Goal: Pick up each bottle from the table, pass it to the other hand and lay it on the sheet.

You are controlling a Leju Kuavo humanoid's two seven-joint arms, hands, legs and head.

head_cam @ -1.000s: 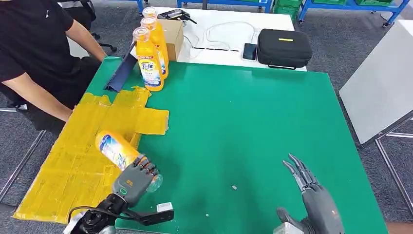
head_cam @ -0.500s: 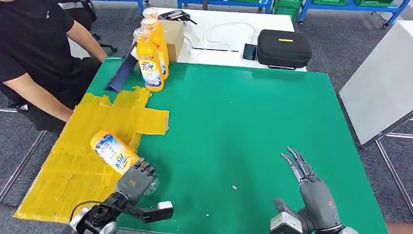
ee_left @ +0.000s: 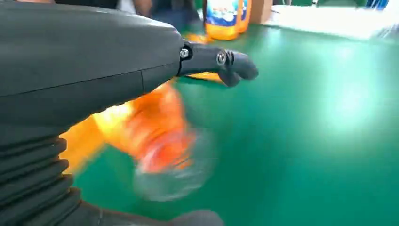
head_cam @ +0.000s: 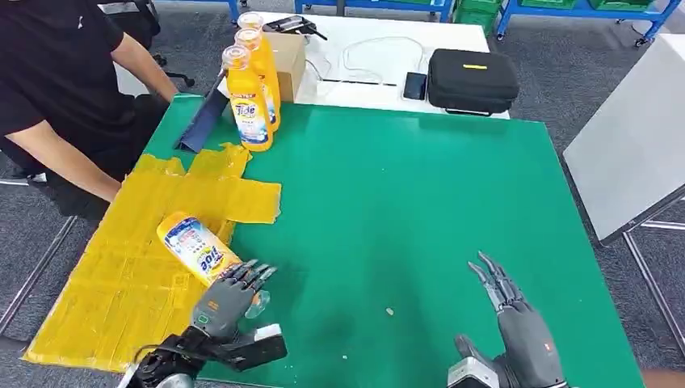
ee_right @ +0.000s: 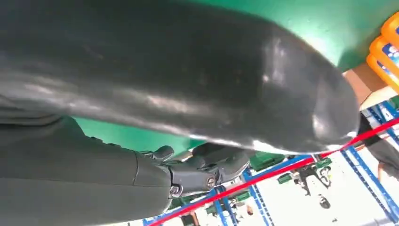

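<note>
Lying on its side, the orange plastic detergent bottle [head_cam: 199, 250] straddles the yellow sheet [head_cam: 121, 275] edge, clear cap toward the left hand [head_cam: 226, 299], fingers spread, touching that end, apparently letting go. Right hand [head_cam: 525, 339] open, well apart.

Head view looks down; wrist views hug hands (sharing green table [head_cam: 420, 202]).

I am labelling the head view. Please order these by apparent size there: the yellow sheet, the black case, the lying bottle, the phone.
1. yellow sheet
2. black case, though it lies farther from the camera
3. lying bottle, nearer, so this place is unsure
4. phone
</note>
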